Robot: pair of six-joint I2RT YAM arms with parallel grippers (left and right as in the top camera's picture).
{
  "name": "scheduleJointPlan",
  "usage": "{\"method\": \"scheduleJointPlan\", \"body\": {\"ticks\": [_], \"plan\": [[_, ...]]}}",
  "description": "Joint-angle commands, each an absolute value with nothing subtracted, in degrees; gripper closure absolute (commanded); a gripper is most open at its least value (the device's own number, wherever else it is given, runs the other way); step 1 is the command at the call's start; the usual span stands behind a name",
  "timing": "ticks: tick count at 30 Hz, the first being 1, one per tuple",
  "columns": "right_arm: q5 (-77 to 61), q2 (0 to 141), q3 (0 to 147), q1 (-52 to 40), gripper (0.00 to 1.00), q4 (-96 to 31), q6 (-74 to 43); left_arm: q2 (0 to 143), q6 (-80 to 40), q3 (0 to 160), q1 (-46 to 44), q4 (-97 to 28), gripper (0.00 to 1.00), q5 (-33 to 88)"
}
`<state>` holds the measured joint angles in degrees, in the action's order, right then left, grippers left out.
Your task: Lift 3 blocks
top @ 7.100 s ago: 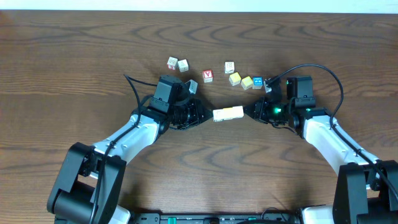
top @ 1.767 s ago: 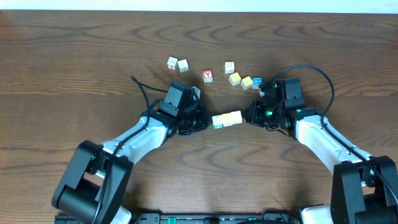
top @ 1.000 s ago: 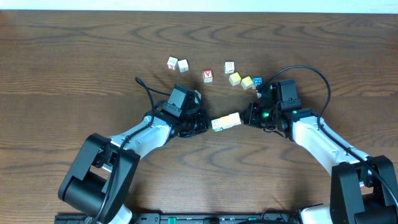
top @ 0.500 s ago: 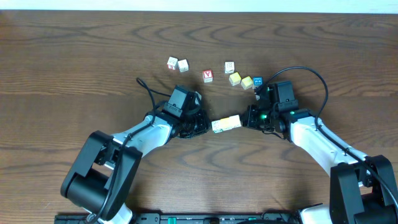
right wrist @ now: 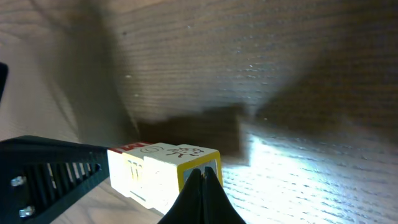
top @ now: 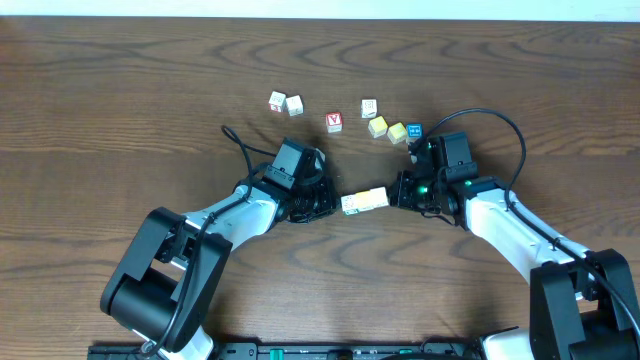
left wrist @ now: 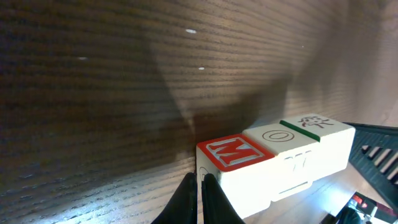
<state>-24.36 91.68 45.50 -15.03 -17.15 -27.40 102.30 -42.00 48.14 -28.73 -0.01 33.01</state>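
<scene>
Overhead, left tool (top: 337, 204) and right tool (top: 392, 195) squeeze the 3 blocks (top: 364, 199).

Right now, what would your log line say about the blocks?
three blocks: one row, pinched endwise | left fingers: shut, on red-M end | right fingers: shut, on yellow end

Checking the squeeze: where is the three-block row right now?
Overhead view, mid-frame: the three-block row is pinched end to end between the left gripper and the right gripper.
</scene>
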Motion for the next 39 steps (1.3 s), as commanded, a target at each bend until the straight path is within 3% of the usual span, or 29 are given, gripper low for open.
{"method": "scheduleJointPlan", "body": {"ticks": [1,39], "plan": [[-33.32,92.92,44.45,-18.11,0.99,-17.41,-26.55,102.00,-41.89,49.93,-31.11,2.24,0.93,39.31],[-29.78,92.97,42.72,-18.09,0.99,-14.22,-26.52,102.69,-42.33,49.93,-31.66,2.17,0.93,39.33]]}}
